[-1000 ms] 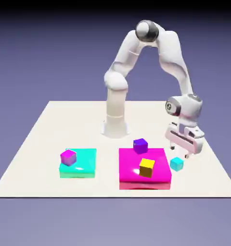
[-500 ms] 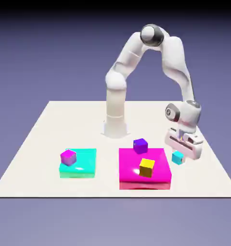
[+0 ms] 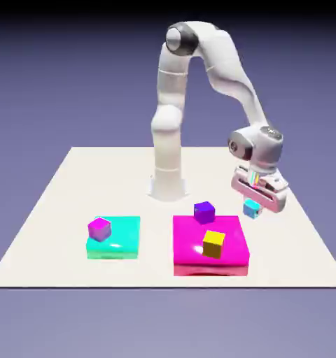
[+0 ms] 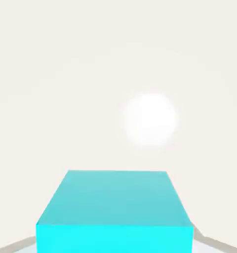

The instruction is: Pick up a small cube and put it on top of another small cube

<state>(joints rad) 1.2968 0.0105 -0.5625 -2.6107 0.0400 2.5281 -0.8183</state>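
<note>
Cyan cube [image 3: 252,208] hangs gripped in the end effector [image 3: 253,208], above the tabletop [image 3: 66,199] near its right edge in the exterior view; the violet cube [image 3: 204,212] sits at the magenta slab's [image 3: 188,241] far edge. Hand view: cyan fills the space between the fingertips [image 4: 209,245].

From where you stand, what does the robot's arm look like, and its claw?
The arm is white and shiny, made of chunky rounded pieces, with dark grey round caps at some joints. Its claw has a wide, whitish body. I can't see any cables.
</note>
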